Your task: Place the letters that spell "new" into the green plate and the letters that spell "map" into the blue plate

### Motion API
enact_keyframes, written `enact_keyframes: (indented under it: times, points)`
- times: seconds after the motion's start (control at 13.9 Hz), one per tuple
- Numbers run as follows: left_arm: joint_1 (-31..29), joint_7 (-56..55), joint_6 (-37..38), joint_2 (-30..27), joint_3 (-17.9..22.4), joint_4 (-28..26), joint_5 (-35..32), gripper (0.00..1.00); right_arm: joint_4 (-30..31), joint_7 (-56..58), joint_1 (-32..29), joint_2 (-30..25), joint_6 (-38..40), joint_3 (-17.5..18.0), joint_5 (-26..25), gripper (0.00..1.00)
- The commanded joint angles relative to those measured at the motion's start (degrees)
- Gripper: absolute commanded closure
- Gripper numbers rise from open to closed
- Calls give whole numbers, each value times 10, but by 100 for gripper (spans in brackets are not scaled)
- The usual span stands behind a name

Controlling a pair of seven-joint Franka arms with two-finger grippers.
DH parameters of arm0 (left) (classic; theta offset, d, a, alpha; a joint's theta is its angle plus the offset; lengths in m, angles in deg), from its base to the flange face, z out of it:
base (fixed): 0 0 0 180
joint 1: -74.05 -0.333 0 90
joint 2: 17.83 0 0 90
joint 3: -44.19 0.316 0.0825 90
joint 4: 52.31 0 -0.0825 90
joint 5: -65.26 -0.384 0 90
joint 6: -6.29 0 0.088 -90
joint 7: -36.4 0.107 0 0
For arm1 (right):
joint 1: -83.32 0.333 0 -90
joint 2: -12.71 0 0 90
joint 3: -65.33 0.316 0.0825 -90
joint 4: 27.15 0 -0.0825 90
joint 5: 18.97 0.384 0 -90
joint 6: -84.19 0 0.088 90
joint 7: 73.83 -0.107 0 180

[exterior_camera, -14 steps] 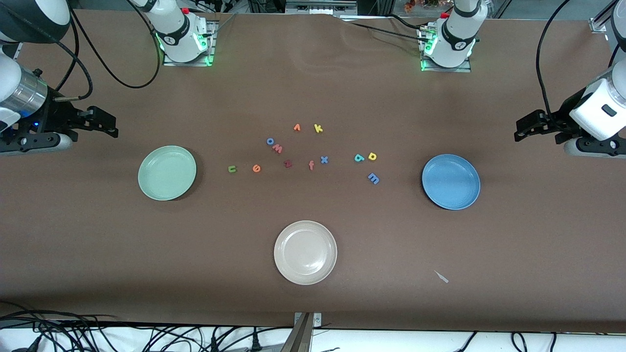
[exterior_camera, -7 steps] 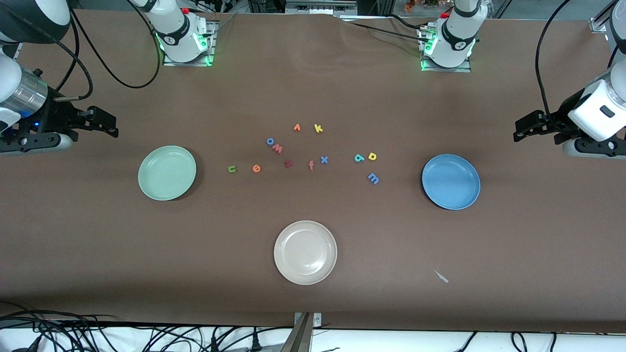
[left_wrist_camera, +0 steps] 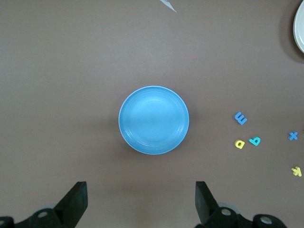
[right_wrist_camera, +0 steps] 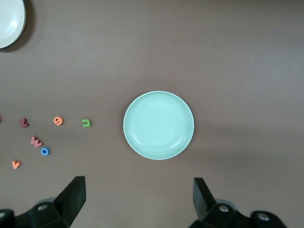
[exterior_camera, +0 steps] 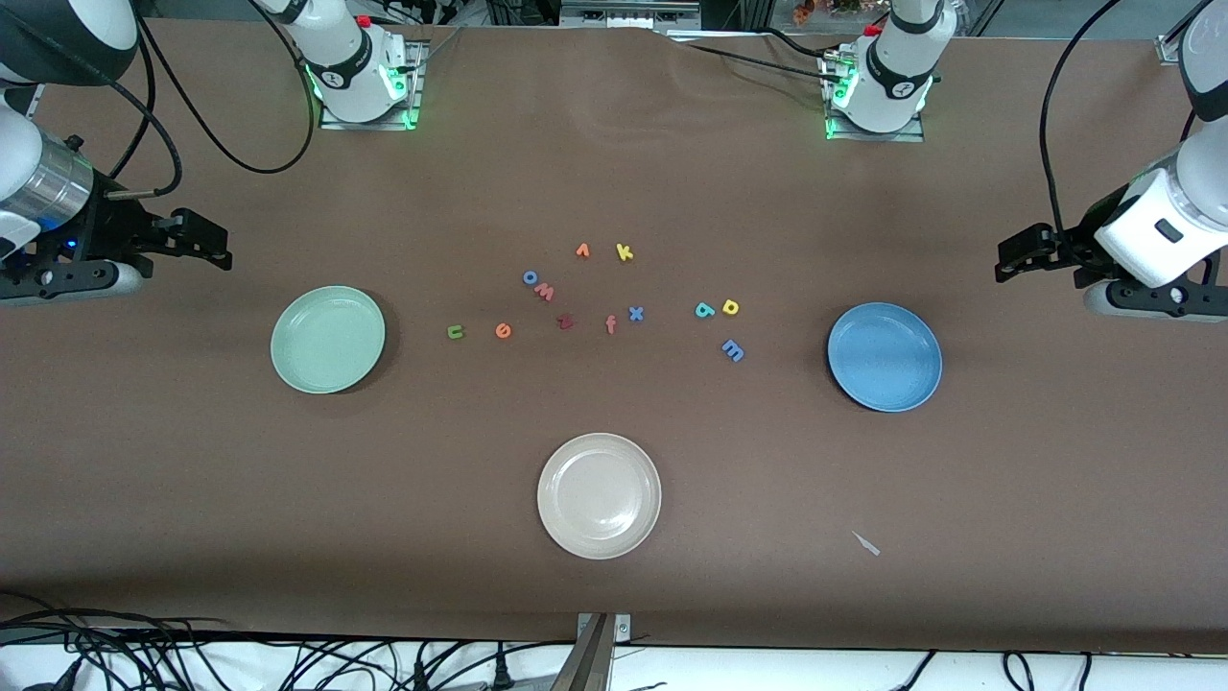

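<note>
Nothing sorted yet: both target dishes are seen empty. Nearest the front camera among the task's things, the blue m (exterior_camera: 732, 351) is found flat on the table, beside the blue plate (exterior_camera: 885, 357) toward the table's middle. A little farther from the camera, the teal a (exterior_camera: 705, 310) and yellow p (exterior_camera: 731, 307) are noted just beside each other. Toward the right arm's end, the green n (exterior_camera: 455, 332) and orange e (exterior_camera: 503, 331) are lined up near the green plate (exterior_camera: 327, 339); the pinkish-red w (exterior_camera: 544, 291) is set farther off, touching a blue o (exterior_camera: 530, 277). The left gripper (exterior_camera: 1019, 251) is held over bare table at its own end, jaws apart and empty, the m-a-p group lying past the blue plate toward the centre. The right gripper (exterior_camera: 203, 242) is held likewise at its end, jaws apart and empty. By judgement, each arm is nearer its own word, and a long inward reach is called for first.
</note>
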Motion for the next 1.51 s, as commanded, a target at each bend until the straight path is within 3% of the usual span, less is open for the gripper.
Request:
enact_keyframes:
  times: [0.0,0.22,0.5,0.72,0.86,1.08,1.44]
  points:
    - [12,-3,18,24,-16,6,12,0,-13,-2,1,4,3,0,11,0]
    - [43,-27,23,40,-34,6,12,0,-13,-44,0,4,4,0,20,0]
    - [119,-256,-22,105,-37,7,12,0,-13,-44,0,4,4,-1,21,0]
    - [174,-398,-89,193,-37,7,12,0,-13,-44,-2,4,10,-2,21,0]
    - [171,-438,-107,227,-37,4,22,0,-13,-45,1,3,7,1,12,0]
    - [173,-498,-157,262,-37,-10,89,0,-13,-51,5,32,5,0,13,0]
    - [203,-577,-239,295,-37,-39,97,0,-12,-51,14,56,12,1,14,0]
